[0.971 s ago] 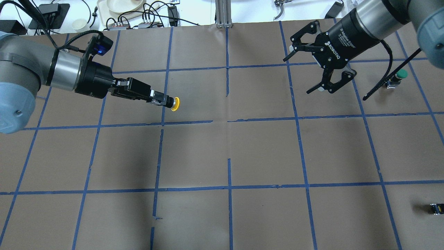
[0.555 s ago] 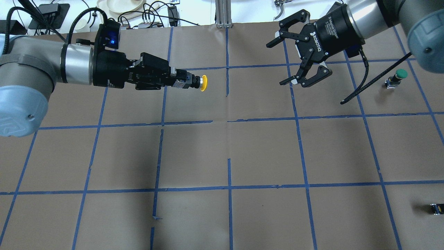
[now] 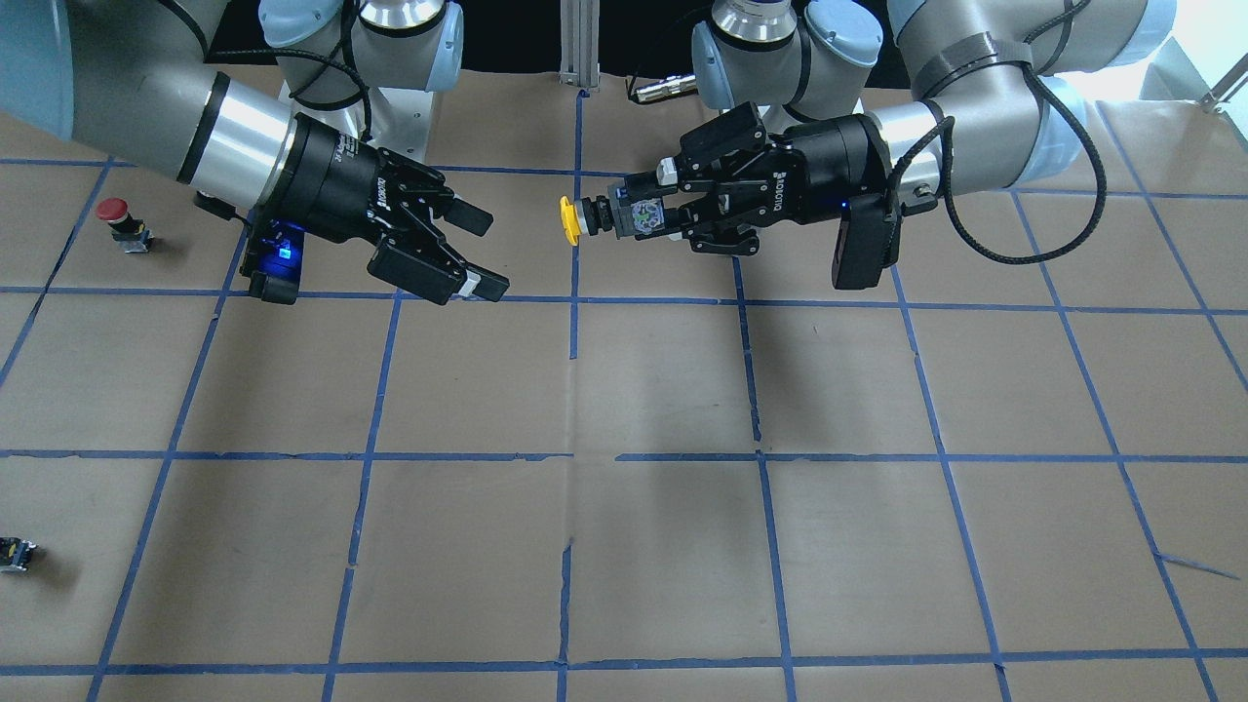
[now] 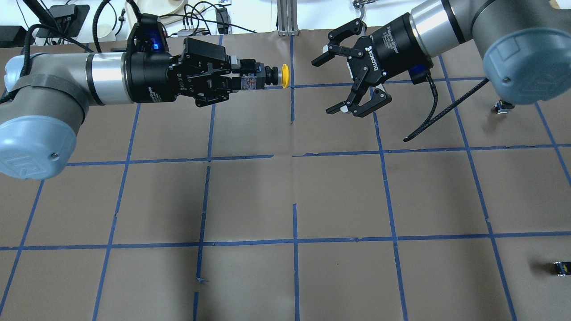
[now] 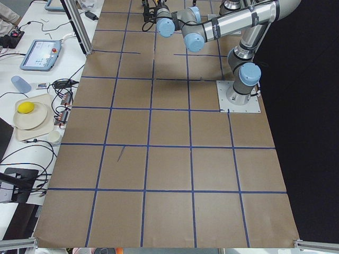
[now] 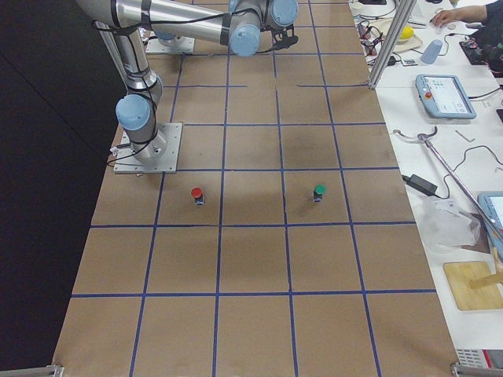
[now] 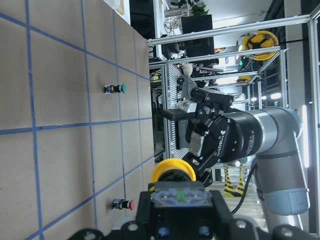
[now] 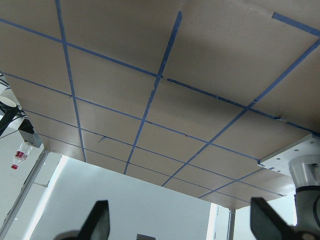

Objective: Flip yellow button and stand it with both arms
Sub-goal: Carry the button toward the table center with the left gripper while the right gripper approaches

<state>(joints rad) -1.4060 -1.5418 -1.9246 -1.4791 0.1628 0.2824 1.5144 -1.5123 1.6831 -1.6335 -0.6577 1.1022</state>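
Above the paper-covered table, far middle, 2 fingers of the left gripper pinch the yellow button by its blocky black-grey base, round cap aimed at the right gripper, fingers spread, nearby. It should close squarely behind the smooth cap, on the cylindrical neck.
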